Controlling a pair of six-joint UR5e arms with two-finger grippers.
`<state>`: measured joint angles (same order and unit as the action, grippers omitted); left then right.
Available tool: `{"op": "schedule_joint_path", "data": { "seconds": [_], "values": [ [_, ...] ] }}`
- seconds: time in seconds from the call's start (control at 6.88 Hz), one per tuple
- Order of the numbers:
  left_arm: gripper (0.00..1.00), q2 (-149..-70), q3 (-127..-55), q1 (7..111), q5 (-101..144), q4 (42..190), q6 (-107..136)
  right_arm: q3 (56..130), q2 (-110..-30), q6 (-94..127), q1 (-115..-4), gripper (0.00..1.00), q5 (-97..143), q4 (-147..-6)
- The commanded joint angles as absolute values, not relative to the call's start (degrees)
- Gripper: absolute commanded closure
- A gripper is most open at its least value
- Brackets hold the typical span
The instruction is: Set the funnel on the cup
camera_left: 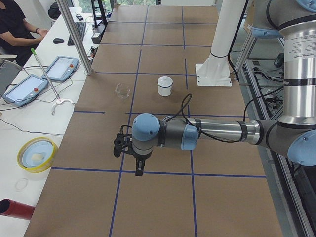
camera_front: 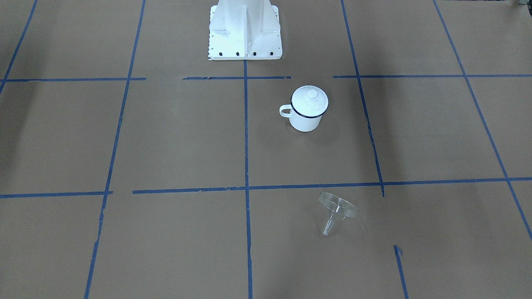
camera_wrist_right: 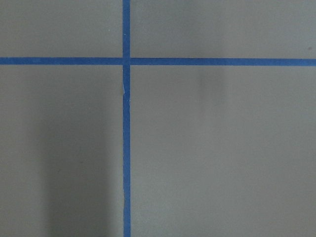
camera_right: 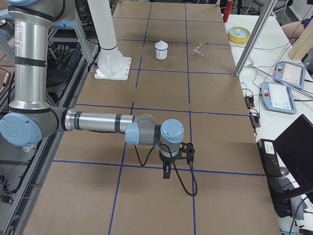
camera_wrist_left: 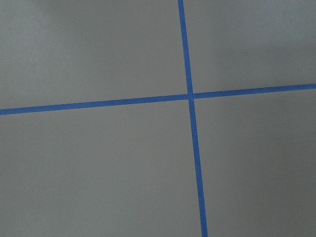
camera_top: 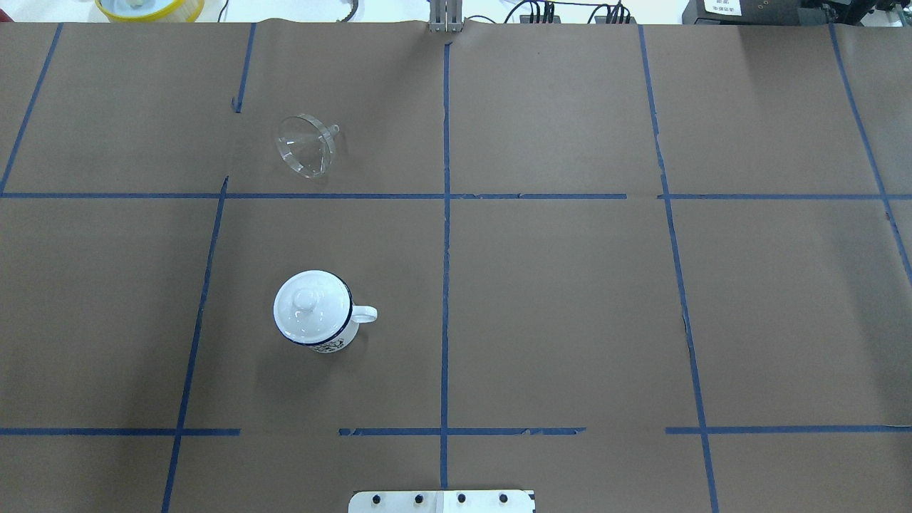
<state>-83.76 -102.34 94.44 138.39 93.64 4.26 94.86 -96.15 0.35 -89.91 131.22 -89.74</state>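
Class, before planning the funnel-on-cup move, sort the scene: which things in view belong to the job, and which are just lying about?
Job:
funnel
cup
lid, on the cup and covering its mouth

Lying about, on the side bench:
yellow dish
red tube
tablets
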Motion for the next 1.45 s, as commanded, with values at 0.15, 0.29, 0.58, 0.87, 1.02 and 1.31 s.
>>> {"op": "schedule_joint_path", "data": {
  "seconds": [0.15, 0.29, 0.58, 0.87, 1.02, 1.31],
  "values": [
    [0.00, -86.1, -113.0, 82.8, 138.1, 93.9, 34.0, 94.9, -96.2, 0.4, -89.9, 0.00, 131.2, -89.7],
    [0.00, -90.2, -116.0, 75.4, 137.1, 93.7, 46.1, 94.8, -96.2, 0.4, -89.9, 0.00, 131.2, -89.7],
    [0.00, -103.7, -116.1, 59.9, 128.1, 93.2, 70.1, 94.9, -96.2, 0.4, -89.9, 0.00, 131.2, -89.7],
    [0.01, -112.4, -116.2, 48.7, 121.7, 85.5, 82.5, 94.9, -96.2, 0.4, -89.9, 0.00, 131.2, -89.7],
    [0.01, -117.4, -116.6, 44.4, 117.5, 78.6, 85.0, 94.9, -96.2, 0.4, -89.9, 0.00, 131.2, -89.7],
    [0.02, -118.1, -116.6, 37.8, 113.4, 78.2, 92.6, 94.8, -96.2, 0.4, -89.9, 0.00, 131.2, -89.7]
  ]
}}
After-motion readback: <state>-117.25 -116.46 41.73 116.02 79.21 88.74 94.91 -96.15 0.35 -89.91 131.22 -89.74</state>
